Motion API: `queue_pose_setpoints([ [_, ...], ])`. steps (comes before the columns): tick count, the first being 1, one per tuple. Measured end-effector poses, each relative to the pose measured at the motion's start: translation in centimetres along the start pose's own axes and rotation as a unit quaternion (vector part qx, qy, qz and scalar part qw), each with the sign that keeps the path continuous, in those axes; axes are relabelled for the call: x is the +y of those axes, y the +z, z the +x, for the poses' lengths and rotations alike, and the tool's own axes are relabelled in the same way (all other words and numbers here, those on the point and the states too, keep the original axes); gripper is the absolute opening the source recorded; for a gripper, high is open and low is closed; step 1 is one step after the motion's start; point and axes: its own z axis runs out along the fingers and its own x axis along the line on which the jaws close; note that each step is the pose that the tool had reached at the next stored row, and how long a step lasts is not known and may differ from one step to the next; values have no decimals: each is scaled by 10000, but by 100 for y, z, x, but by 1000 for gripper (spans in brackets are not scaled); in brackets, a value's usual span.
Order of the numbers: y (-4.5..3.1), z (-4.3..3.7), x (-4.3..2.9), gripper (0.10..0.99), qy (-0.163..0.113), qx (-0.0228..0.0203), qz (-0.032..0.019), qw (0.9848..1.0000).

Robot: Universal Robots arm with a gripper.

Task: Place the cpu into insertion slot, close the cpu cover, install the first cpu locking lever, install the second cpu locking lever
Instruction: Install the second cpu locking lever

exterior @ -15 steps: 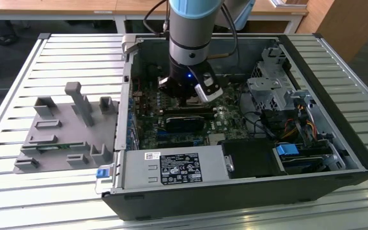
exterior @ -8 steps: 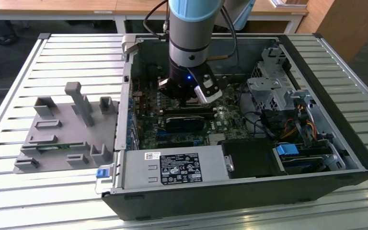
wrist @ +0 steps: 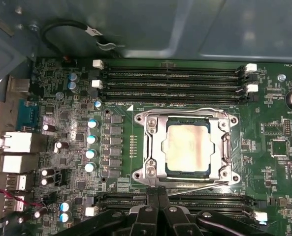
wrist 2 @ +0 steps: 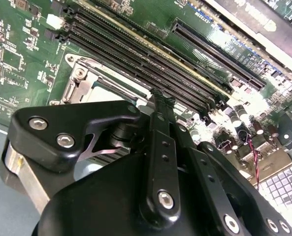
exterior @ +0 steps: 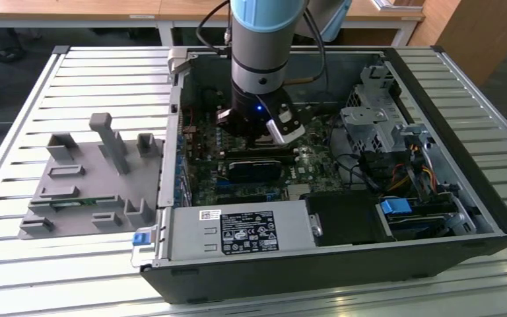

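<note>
In the first wrist view the cpu lies flat with its silvery-beige top showing through the window of the cpu cover, which is down over it. The insertion slot shows only as a dark edge around the chip. One thin wire locking lever runs along the far side of the frame. A second lever slants along the near side, ending beside my gripper, whose black fingers are shut together at the socket's edge. From the exterior view the gripper reaches down into the open computer case.
Black memory slots flank the socket on two sides, and blue-topped capacitors stand beside it. In the case sit a power supply, a drive cage and cables. A grey fixture rests on the slatted table.
</note>
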Motion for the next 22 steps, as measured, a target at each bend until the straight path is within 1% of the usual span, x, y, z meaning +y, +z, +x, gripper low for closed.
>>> queue_pose_setpoints([
  [4,8,13,-3,106,0,1,1,10000],
  [10,38,44,-10,106,-16,3,-13,10000],
  [15,59,74,-20,106,-46,7,-39,10000],
  [18,80,106,-24,106,-53,8,-56,10000],
  [22,107,137,-29,106,-65,11,-89,9999],
])
